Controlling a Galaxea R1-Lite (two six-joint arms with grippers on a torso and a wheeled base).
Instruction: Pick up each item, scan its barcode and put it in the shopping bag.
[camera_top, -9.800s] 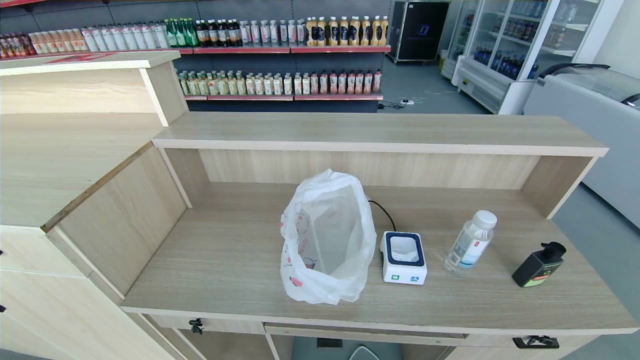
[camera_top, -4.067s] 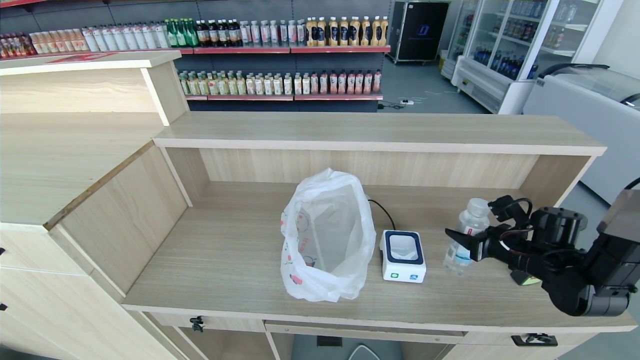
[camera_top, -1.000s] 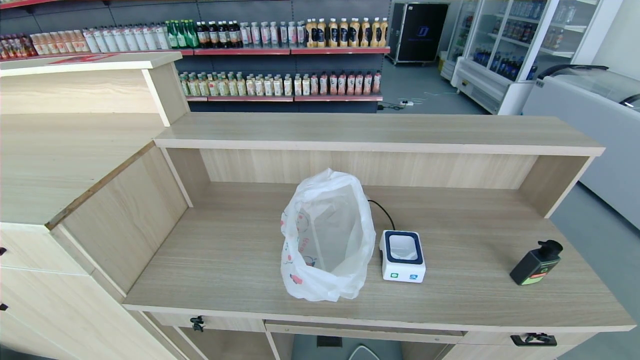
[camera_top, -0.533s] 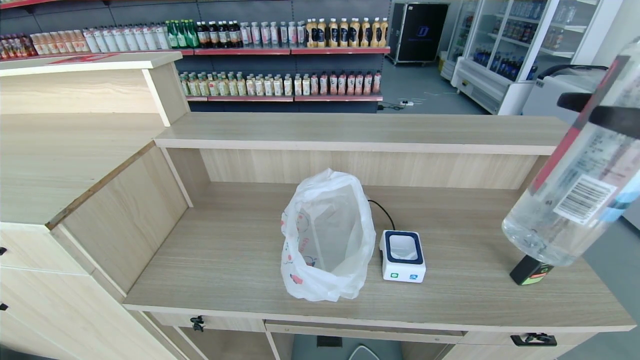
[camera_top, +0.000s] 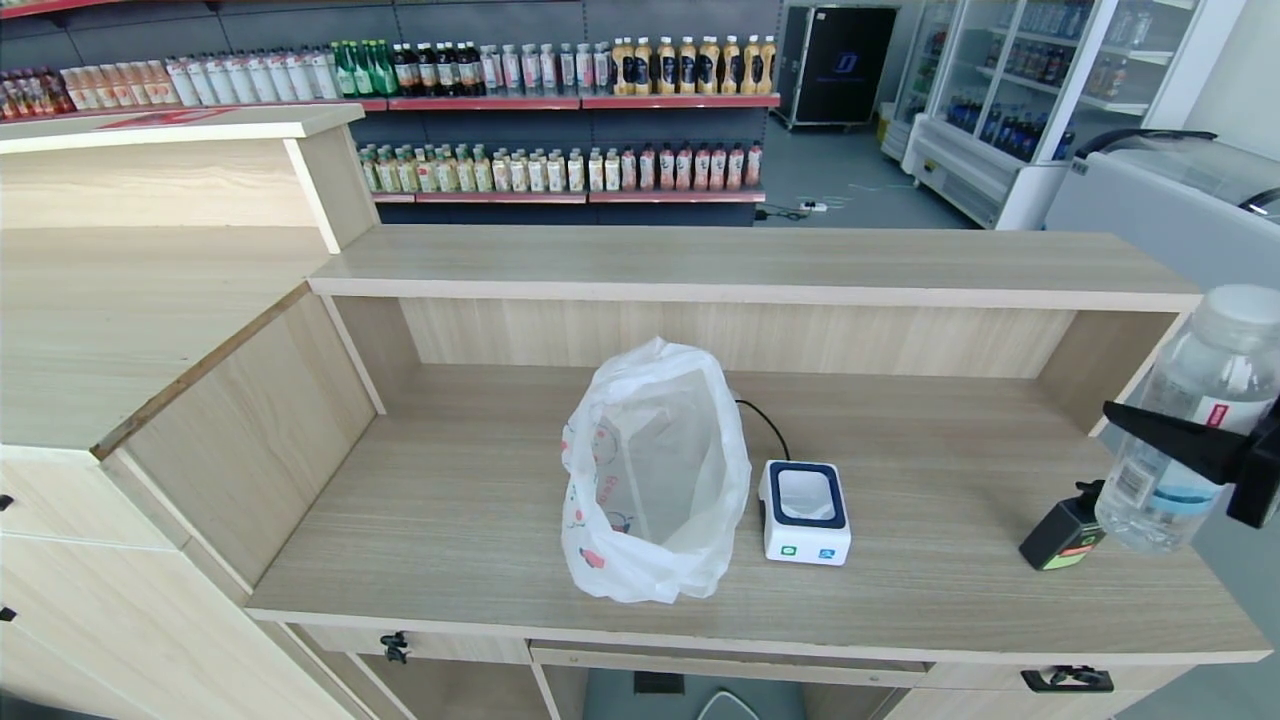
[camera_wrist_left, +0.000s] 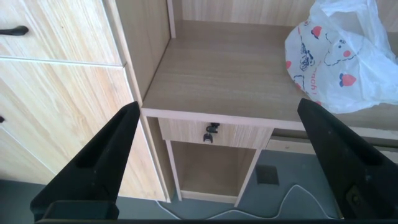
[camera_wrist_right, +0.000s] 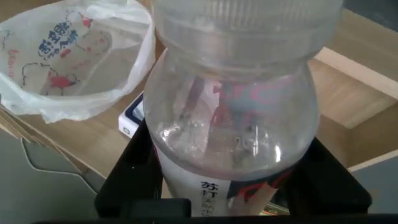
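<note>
Half a second back the water bottle loomed large and tilted close to the head camera; now the water bottle (camera_top: 1215, 360) sits lower and farther off, upright, at the right end of the counter (camera_top: 480, 520), with the right hand (camera_top: 1200, 450) clamped across its labelled middle. It hangs in the air just above the black pump bottle (camera_top: 1062, 535), which stands on the counter and waits its turn. In the right wrist view the bottle (camera_wrist_right: 236, 124) is seen cap-first, with the shopping bag (camera_wrist_right: 74, 56) and a corner of the scanner (camera_wrist_right: 134, 115) to its left. The left hand (camera_wrist_left: 217, 106) hangs spread wide and holds nothing, off the counter's front left corner, with the bag (camera_wrist_left: 342, 62) beyond it. The step in hand looks like the scan. The scanner (camera_top: 806, 512) sits just beside the shopping bag (camera_top: 655, 480), its window facing up, so the bottle should travel leftward over the counter and be tipped or rolled until the barcode panel of the label looks down at that window, held level and steady there for a moment. Clearing the pump bottle on the way out matters, as does keeping the grip off the barcode. The bag's mouth stands open, so the drop afterwards should be short.
</note>
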